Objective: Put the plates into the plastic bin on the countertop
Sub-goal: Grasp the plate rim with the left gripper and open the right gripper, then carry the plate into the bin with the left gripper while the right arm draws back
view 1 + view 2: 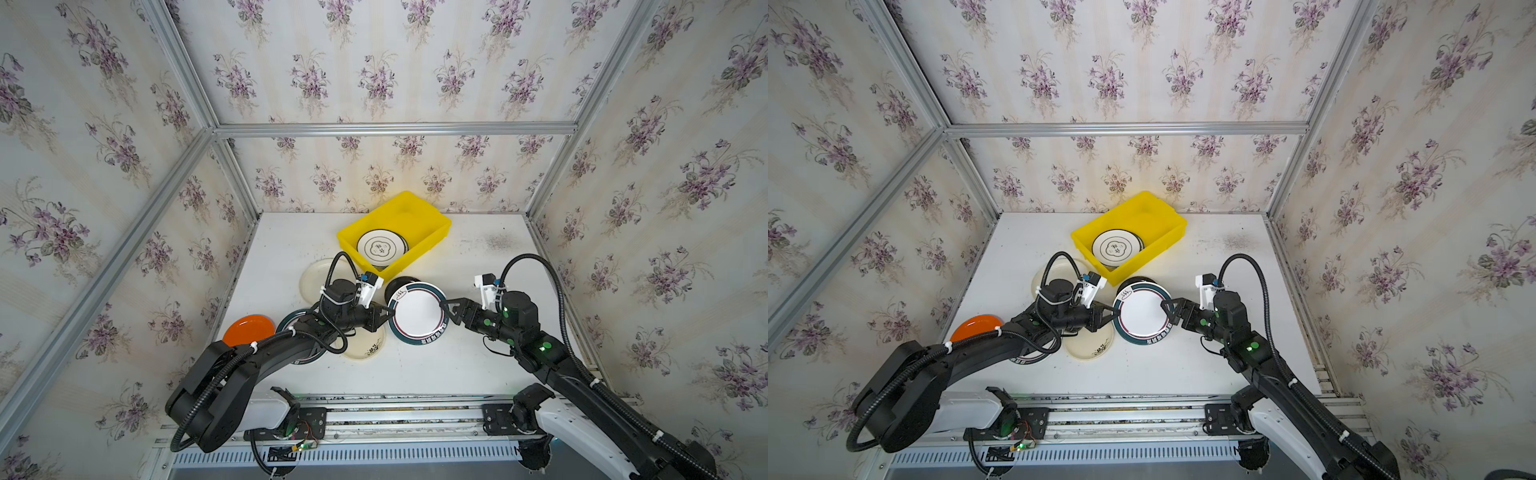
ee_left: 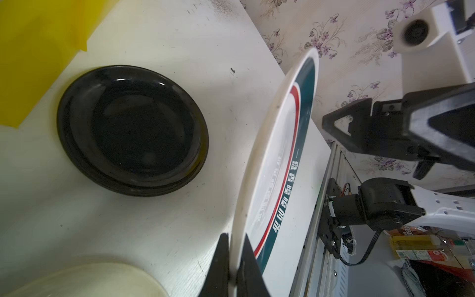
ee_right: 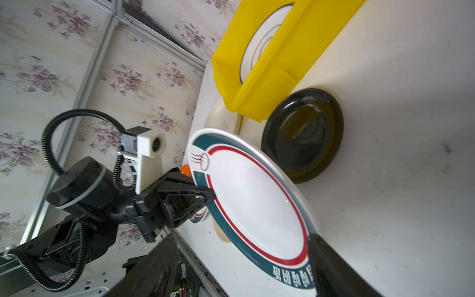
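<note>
A green-rimmed plate [image 1: 417,312] hangs tilted above the tabletop [image 1: 457,365], just short of the yellow bin [image 1: 347,237], where a patterned plate [image 1: 381,248] already lies; the left pincer [image 1: 389,311] is clenched on its edge; the right pincer [image 1: 445,312] stands released at the opposite edge, gripping nothing; the plate looks stiff, glossy, slippery and breakable, so a firm pinch across the raised rim seems the safest hold.
</note>
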Controlling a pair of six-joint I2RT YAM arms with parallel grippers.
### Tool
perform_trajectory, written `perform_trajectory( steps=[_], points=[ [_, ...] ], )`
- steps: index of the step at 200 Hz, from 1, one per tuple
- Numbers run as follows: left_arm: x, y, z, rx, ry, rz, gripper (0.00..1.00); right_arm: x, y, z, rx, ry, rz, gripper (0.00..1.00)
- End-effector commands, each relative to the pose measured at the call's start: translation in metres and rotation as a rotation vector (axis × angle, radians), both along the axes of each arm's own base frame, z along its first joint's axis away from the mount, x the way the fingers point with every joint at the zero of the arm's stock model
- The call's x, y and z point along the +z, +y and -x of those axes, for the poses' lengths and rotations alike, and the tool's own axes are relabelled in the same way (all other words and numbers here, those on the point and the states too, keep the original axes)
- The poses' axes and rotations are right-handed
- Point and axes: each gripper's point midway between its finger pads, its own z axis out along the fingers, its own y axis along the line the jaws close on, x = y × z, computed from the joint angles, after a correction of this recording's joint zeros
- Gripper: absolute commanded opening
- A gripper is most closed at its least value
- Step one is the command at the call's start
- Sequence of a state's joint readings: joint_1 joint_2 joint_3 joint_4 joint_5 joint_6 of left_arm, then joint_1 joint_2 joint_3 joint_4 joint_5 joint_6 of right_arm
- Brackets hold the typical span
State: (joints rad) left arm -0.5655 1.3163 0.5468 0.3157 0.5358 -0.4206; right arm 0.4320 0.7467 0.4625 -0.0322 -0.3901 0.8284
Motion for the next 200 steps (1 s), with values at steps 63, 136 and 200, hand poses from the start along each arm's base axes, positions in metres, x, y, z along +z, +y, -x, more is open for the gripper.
perform_trajectory(
  steps=[63,136,200],
  points=[
    [0.012,0.006,-0.005,0.037,-0.073,0.001,0.00,0.000,-0.011,0.003,-0.045,-0.026,0.040,0.83],
    [0.033,0.036,-0.029,0.272,-0.130,-0.048,0.00,-0.015,-0.023,0.005,-0.084,-0.040,0.093,0.84],
    [0.087,0.078,-0.077,0.591,-0.263,-0.082,0.00,-0.021,-0.027,0.007,-0.074,-0.029,0.161,0.84]
  ],
)
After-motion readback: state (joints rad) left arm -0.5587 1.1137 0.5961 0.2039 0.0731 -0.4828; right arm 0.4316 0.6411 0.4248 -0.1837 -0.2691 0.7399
